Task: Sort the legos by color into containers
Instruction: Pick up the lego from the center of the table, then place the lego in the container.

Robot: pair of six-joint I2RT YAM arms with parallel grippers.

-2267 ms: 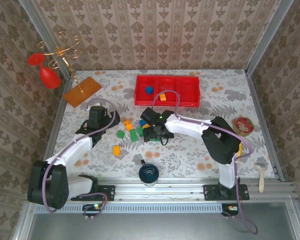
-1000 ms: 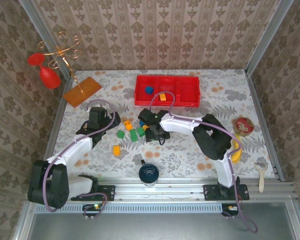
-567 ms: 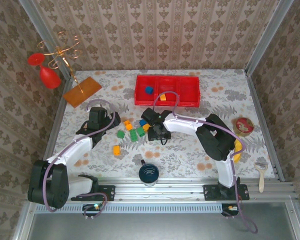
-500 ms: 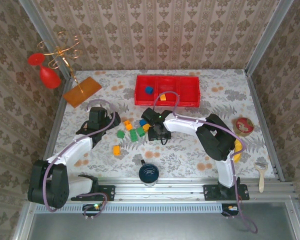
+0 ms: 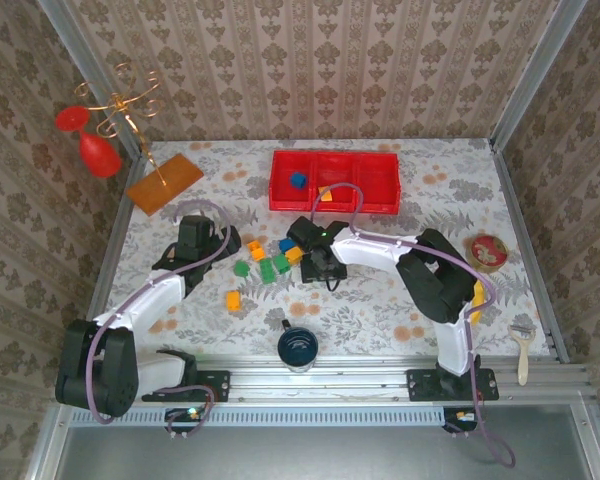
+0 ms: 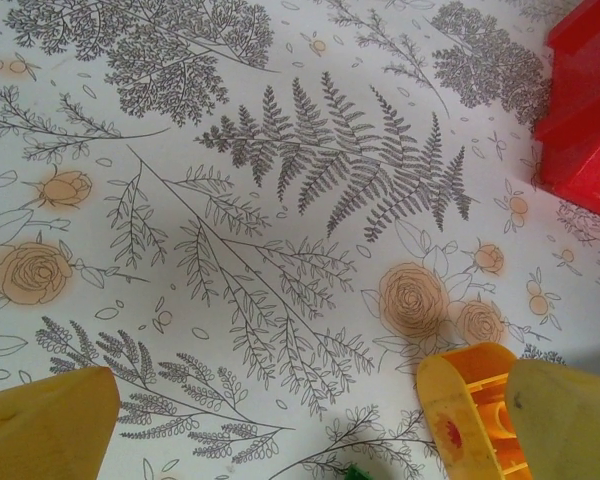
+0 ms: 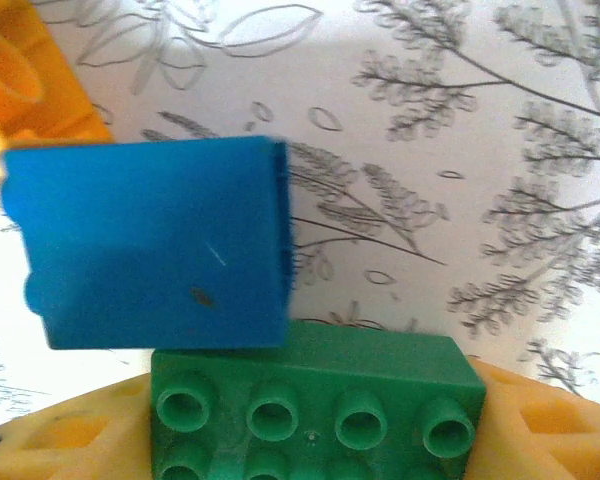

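Red tray, top view: the containers lie at the tabletop's far edge, near its middle. A sorted blue brick is in the left compartment and a sorted orange brick in the middle one.
Unsorted legos, top view: the legos cluster at mid-tabletop in front of the tray, with a stray orange brick nearer the near edge.
Arms, top view: the right arm reaches into the cluster's right side, and the left arm sits at its left.
Left wrist view: the left gripper has its jaws wide and holds nothing. An orange lego stands on the table beyond one finger.
Right wrist view: the right gripper has narrow jaws, with a finger against each end of a green brick. A loose blue brick touches the green brick's far side, and a far orange brick lies beyond.
Risk: the blue brick presses on the green one, so a lift may drag or topple it, or carry it toward the wrong compartment. The left finger could knock its orange neighbour.
Writing: none is legible. The round red tin by the right edge is too small to read.
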